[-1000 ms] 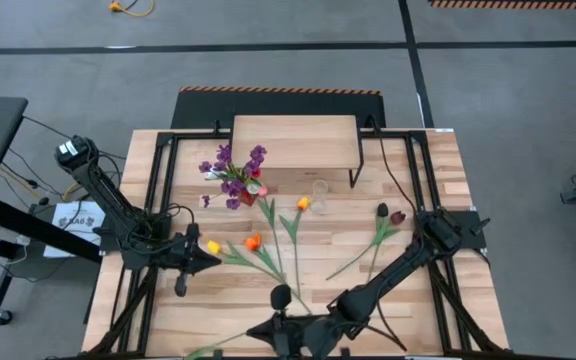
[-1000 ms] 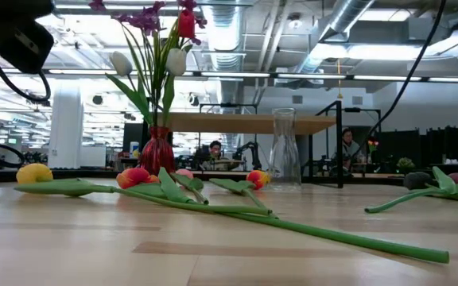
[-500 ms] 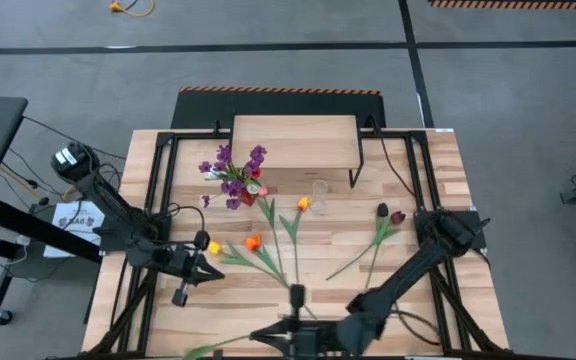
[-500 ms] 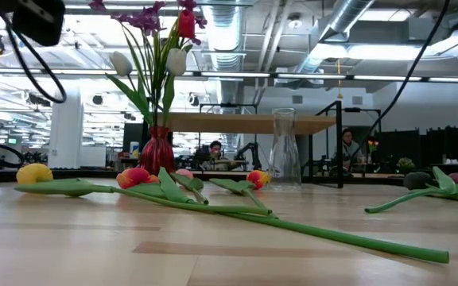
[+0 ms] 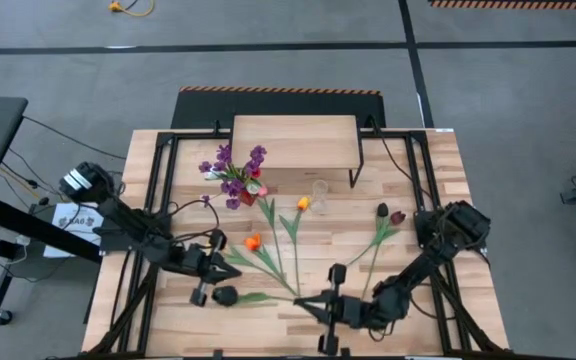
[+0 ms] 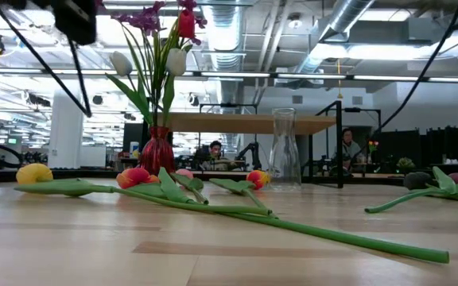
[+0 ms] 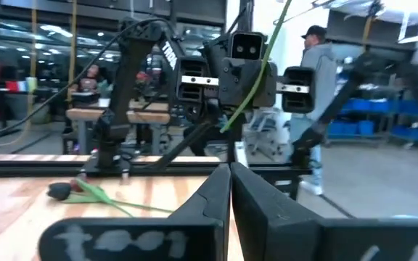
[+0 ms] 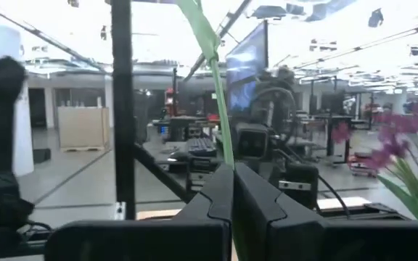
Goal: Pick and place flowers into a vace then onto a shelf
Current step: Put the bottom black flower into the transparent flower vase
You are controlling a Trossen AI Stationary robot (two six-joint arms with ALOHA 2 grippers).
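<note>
- The right claw (image 5: 308,305) sits well above the near edge of the tabletop (image 5: 438,210), its fingers (image 8: 216,196) pressed together on a green stem (image 8: 220,123) that rises between them in the right wrist view.
- That stem belongs to a black tulip (image 5: 225,295), whose head lies out to the left of the claw in the high view.
- The left claw (image 5: 206,268) is just beside that head, toward the left side of the tabletop; its fingers (image 7: 223,192) meet with nothing between them in the left wrist view.
- A red vase (image 6: 157,152) stands in front of the shelf (image 5: 294,140) and holds purple sprigs (image 5: 230,160), a red tulip (image 6: 185,24) and pale tulips.
- A clear glass vase (image 5: 319,189) stands to its right, with no flowers in it.
- Loose flowers lie on the tabletop: an orange tulip (image 5: 253,242) and another orange one (image 5: 303,203) near the middle, and two dark ones (image 5: 389,214) toward the right.
- The shelf carries nothing on its board.
</note>
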